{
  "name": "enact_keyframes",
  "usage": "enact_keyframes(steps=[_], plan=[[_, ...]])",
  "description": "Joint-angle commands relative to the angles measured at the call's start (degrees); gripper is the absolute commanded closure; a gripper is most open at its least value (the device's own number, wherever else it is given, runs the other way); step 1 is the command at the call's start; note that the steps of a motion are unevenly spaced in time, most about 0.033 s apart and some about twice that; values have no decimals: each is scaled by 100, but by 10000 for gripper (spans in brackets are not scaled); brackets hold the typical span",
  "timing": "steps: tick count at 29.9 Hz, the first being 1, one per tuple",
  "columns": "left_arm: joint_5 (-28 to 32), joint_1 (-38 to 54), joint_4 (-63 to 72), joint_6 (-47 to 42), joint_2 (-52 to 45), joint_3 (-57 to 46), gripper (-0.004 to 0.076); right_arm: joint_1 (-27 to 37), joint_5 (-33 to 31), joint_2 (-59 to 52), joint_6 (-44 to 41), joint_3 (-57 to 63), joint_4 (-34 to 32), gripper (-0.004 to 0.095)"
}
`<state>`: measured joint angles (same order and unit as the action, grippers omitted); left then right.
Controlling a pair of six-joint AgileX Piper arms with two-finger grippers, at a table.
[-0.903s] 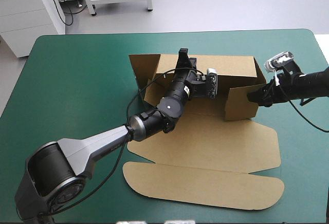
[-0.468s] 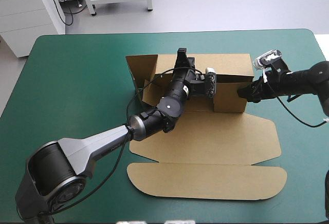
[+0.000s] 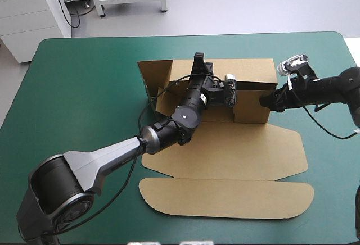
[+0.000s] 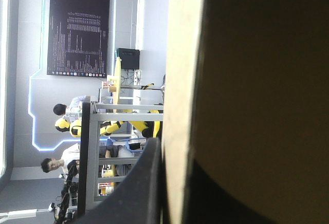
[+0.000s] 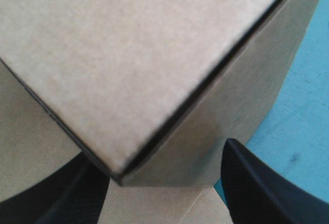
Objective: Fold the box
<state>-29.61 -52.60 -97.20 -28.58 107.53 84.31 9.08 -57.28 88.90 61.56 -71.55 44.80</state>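
**Right wall is finally tucked in**

Since the earlier frame the right gripper has shoved the right side wall in square against the box. Its fingers are apart, with the brown corner between them. The left gripper is clamped on the far wall, at its top edge. It's plain matte board, with the lid lying flat. There's open teal-green cover all around.

The box is plain brown, unprinted. The table cover is even teal-green; the right gripper, at the box's 3 o'clock, is black.
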Motion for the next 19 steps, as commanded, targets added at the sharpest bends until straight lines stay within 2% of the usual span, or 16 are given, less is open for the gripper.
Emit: enact_keyframes(steps=[1,8,15,19], plan=[[126,-56,-197,-115,-335,167,731,-1,322,-163,-25,-130,351,332],[126,-56,-197,-115,-335,167,731,-1,333,-163,-39,-130,482,332],[136,-56,-197,-115,-335,167,731,-1,867,-149,-90,-130,848,337],[136,-56,-197,-115,-335,167,731,-1,958,-15,-117,-130,1316,426]])
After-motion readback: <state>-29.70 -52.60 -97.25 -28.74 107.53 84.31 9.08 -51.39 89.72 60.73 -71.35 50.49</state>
